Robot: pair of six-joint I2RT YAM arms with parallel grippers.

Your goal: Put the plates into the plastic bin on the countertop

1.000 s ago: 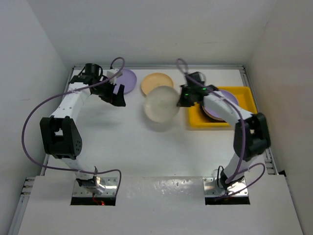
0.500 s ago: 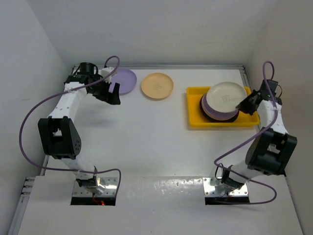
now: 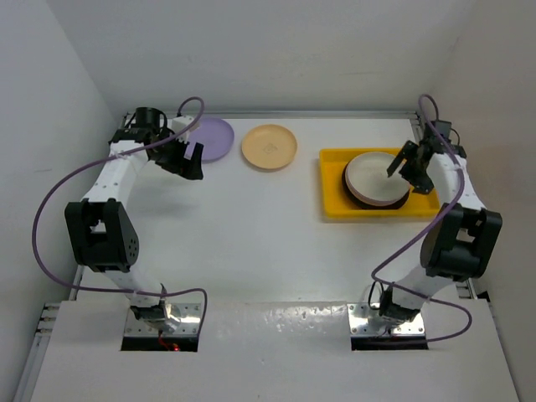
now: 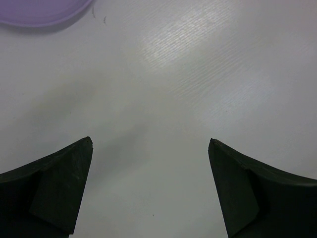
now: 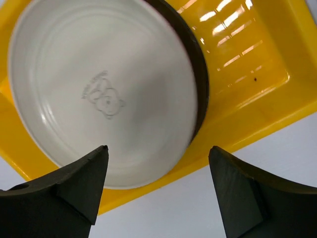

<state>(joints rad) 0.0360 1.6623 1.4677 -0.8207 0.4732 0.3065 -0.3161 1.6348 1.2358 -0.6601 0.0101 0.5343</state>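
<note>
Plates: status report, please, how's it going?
Left hand open, right hand open. Cream plate tops stack in bin. Lilac plate, tan plate outside it. Nothing blocking.

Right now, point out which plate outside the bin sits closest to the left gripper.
The lilac plate at the back left, just beside the open left gripper. The tan plate lies farther right, toward the yellow bin.

cream plate [image 3: 374,174] atop stack in yellow bin [image 3: 333,207] | lilac plate [image 3: 214,138], tan plate [image 3: 269,146] on countertop [image 3: 251,243]
</note>
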